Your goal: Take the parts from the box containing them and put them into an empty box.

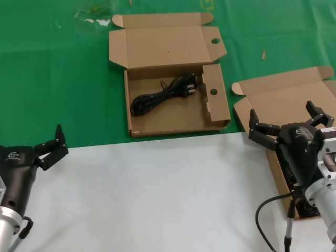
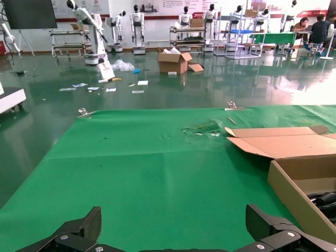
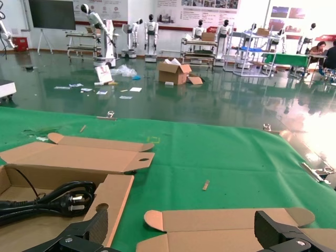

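Right gripper: my right gripper (image 1: 286, 122) hovers over the plain-lidded source box (image 1: 273, 100) at the right edge of the green cloth (image 1: 52, 79), fingers spread wide and holding nothing. I judge it is placed there to reach for whatever is left inside.
Left gripper: my left gripper (image 1: 50, 149) sits low over the white table area (image 1: 157, 194), well apart from both boxes, fingers wide and empty. It looks parked so that the right arm works alone.
Source box: its lid is folded back, so access from above is free. My own arm hides most of the interior, so I cannot tell how many cables remain.
Receiving box: the box with round-holed flaps (image 1: 173, 79) lies open mid-table, lid back.
Part: one black coiled cable (image 1: 163, 94) lies flat inside the receiving box, plug end towards the stepped inner flap (image 1: 214, 94).
Progress: at least one part is across, by my reading.
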### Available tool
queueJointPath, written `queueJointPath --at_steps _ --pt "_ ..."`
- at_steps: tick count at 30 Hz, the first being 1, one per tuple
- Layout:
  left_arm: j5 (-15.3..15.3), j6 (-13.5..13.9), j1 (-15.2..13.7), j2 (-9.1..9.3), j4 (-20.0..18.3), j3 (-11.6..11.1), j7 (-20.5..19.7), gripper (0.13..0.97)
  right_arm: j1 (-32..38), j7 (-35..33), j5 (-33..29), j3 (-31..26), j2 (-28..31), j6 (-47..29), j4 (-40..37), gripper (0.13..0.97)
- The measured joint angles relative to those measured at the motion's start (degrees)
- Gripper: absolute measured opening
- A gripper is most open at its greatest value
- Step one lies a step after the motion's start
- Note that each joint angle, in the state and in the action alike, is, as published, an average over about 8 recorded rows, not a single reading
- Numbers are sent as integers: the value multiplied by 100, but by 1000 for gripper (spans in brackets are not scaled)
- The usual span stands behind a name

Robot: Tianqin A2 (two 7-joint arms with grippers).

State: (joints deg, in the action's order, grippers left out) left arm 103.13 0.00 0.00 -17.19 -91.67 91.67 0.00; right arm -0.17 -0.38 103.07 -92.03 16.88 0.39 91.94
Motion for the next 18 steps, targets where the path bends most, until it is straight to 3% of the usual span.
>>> queueJointPath --at_steps 18 --pt "0 0 0 0 0 0 0 966 0 0 0 1 1 -1 0 966"
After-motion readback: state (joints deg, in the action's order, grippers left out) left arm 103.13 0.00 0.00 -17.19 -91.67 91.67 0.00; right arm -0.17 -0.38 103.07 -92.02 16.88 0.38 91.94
